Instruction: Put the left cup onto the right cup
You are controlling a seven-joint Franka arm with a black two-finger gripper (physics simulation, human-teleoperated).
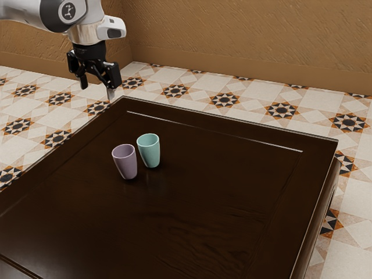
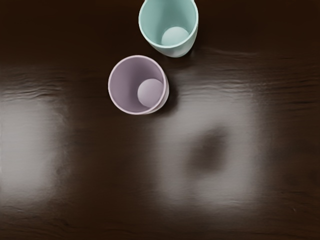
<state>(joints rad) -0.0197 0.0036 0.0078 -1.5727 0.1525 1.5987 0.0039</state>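
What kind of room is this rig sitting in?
Probably a simulated home-style room, not a lab. A dark wooden table holds a purple cup and a teal cup. It stands on ornamental star-patterned floor tiles, with a tan textured wall behind.

We find two cups standing upright on the tabletop [image 1: 232, 192], just beside each other. The left cup [image 1: 125, 161] is nearer the camera, and the right cup [image 1: 149, 150] stands behind it toward the exterior view's right. Our tool [image 1: 96, 87] hangs above the tabletop's far corner, well apart from both.
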